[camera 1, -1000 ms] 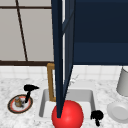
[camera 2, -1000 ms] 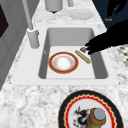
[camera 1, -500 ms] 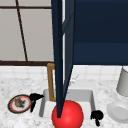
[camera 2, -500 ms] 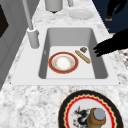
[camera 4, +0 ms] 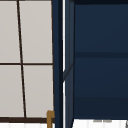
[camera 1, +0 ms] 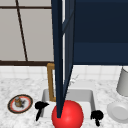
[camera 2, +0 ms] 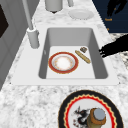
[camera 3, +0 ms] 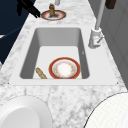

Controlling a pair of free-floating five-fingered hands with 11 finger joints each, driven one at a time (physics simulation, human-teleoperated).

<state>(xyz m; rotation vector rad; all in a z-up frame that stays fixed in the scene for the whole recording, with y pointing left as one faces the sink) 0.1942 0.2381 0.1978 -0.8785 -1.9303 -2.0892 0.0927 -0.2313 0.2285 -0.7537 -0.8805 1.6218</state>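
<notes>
**Left robot hand drifts from the patterned plate toward the sink**

Over the last second the left robot hand [camera 1: 40, 106] has slid sideways, away from the patterned plate [camera 1: 20, 103] and toward the near corner of the sink [camera 1: 45, 96]. It now hangs over the sink's rim. Its fingers are spread and straight, pointing downward, and they hold nothing. The right side view shows the same outstretched fingers.

The patterned plate lies on the table [camera 1: 15, 85] just beside this hand, on its outer side and apart from it. A small brown jar [camera 1: 17, 101] stands on the plate, and neither seems to have shifted. So the move has widened the gap to the plate and nothing has been picked up.

Below and beyond the left robot hand, inside the sink, lie a red-rimmed plate [camera 2: 63, 62] and what may be a wooden stick [camera 2: 82, 56] (it is hard to tell what it is). A red ball [camera 1: 67, 115] sits on the hand's inner side.

The right robot hand [camera 1: 97, 116] has stayed at the sink's other corner, near a white plate [camera 1: 118, 112]. I cannot tell whether it is spread or closed.
</notes>
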